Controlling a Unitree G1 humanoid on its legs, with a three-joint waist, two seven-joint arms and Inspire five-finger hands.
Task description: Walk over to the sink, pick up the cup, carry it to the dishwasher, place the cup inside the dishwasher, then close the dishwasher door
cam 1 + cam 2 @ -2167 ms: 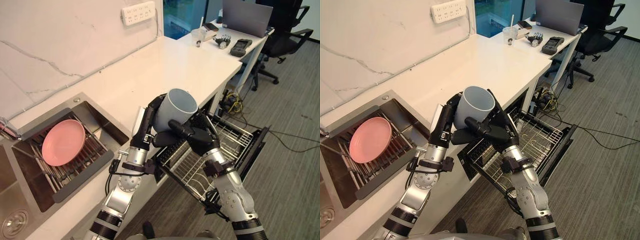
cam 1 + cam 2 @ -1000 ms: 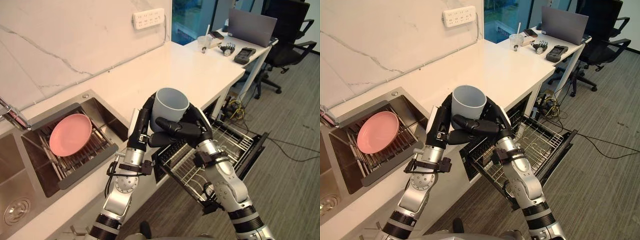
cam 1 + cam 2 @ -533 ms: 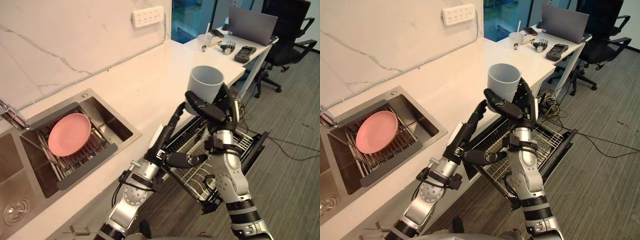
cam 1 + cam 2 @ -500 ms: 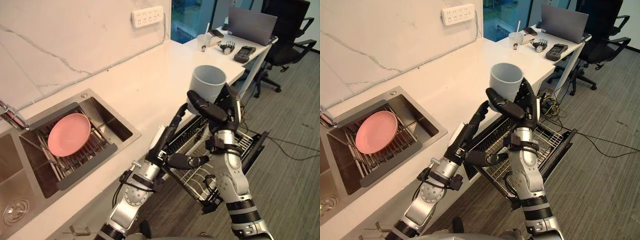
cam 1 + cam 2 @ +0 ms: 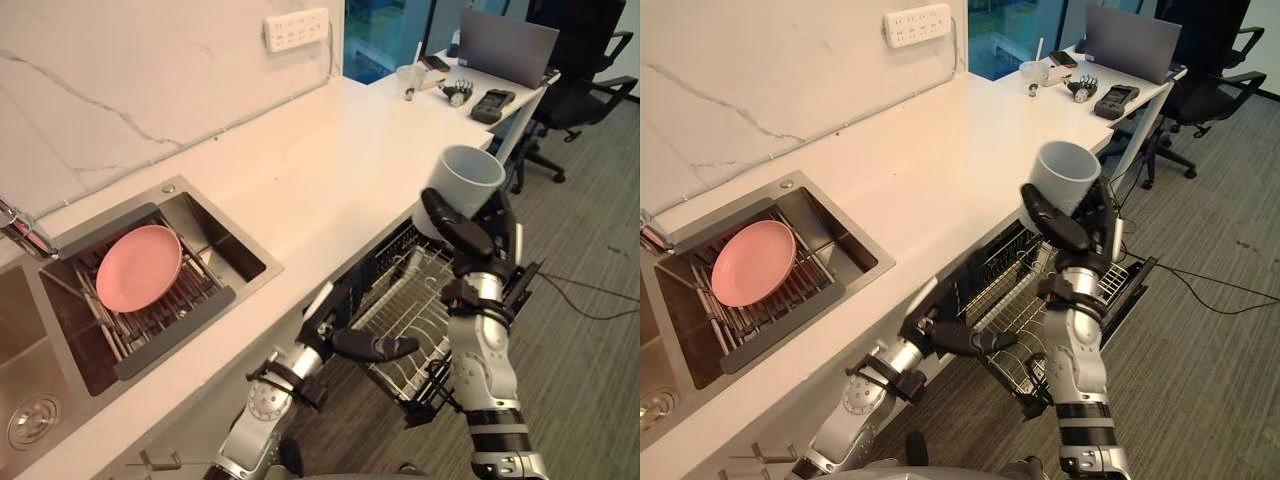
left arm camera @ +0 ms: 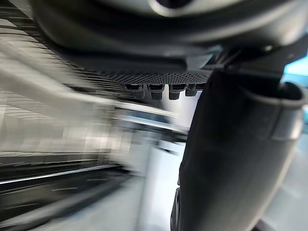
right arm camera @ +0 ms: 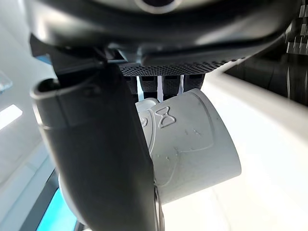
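Observation:
A pale grey cup (image 5: 467, 180) is upright in the air, mouth up, with my right hand (image 5: 472, 243) shut on it. In the right wrist view the thumb (image 7: 106, 149) lies across the cup (image 7: 192, 139) and the fingers curl behind it. The cup hangs above the dishwasher's pulled-out wire rack (image 5: 398, 300), which rests over the lowered door (image 5: 1130, 285) under the counter's edge. My left hand (image 5: 368, 345) is open and holds nothing. It sits low in front of the rack with its fingers straight, well below and left of the cup.
A steel sink (image 5: 208, 235) at the left holds a pink plate (image 5: 138, 268) on a drying rack. The white counter (image 5: 310, 160) runs back to a desk with a laptop (image 5: 505, 45). An office chair (image 5: 590, 70) stands on the grey floor at the right.
The cup was held by the left hand; the left hand let go and dropped low. The right hand has carried the cup to the right, over the dishwasher rack.

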